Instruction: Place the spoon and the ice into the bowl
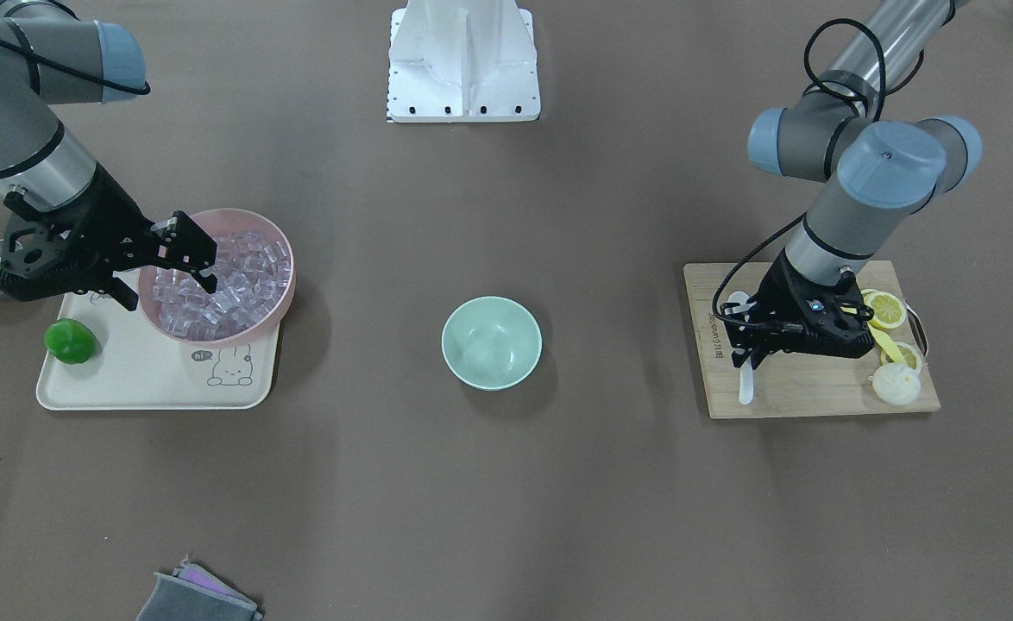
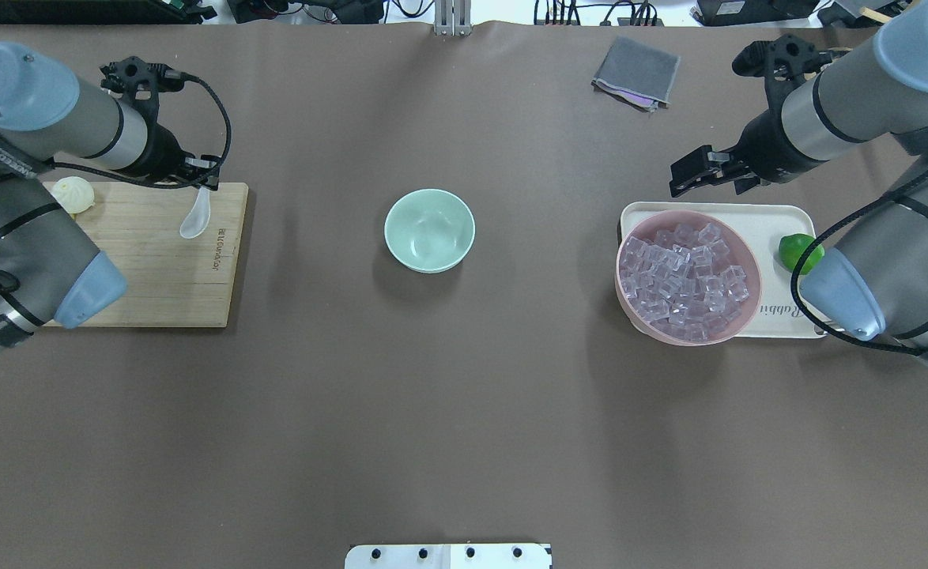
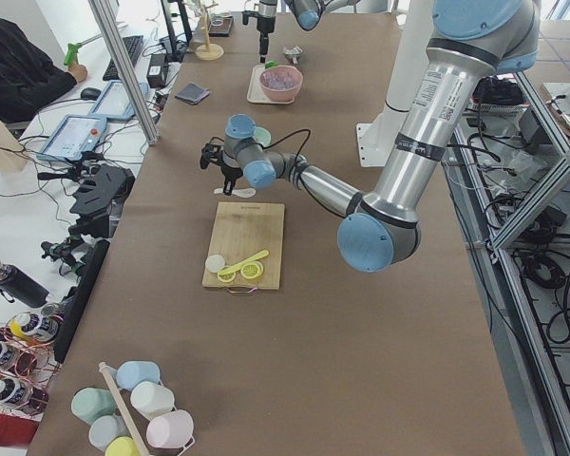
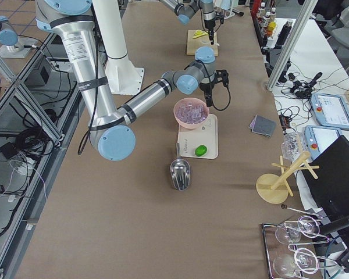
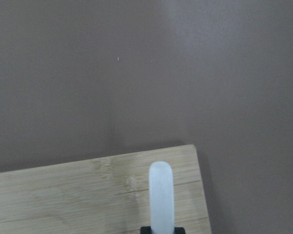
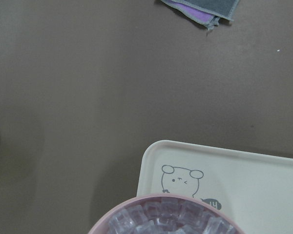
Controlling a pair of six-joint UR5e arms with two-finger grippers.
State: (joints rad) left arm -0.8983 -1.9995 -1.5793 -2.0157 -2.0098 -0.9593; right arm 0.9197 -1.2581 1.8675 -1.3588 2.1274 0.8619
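- Front view: the left gripper [image 1: 749, 360] is clamped on the spoon [image 1: 738, 304] above the cutting board [image 1: 817, 388], likely to carry it to the bowl [image 1: 491, 342], which sits empty mid-table.
- Overhead: the right gripper [image 2: 692, 175] is spread and apparently empty, poised over the ice [image 2: 685, 273] in the pink bowl [image 2: 689, 338], seemingly to pinch one cube.
- Left wrist: the spoon's handle pokes past the fingers.

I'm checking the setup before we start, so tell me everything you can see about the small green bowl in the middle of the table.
The green bowl is small, round and mint-coloured, smooth and plain, with a slight sheen; it could be plastic or glazed ceramic. It stands upright on the brown table, roughly midway between the cutting board and the tray. It is empty, and nothing but the table touches it.
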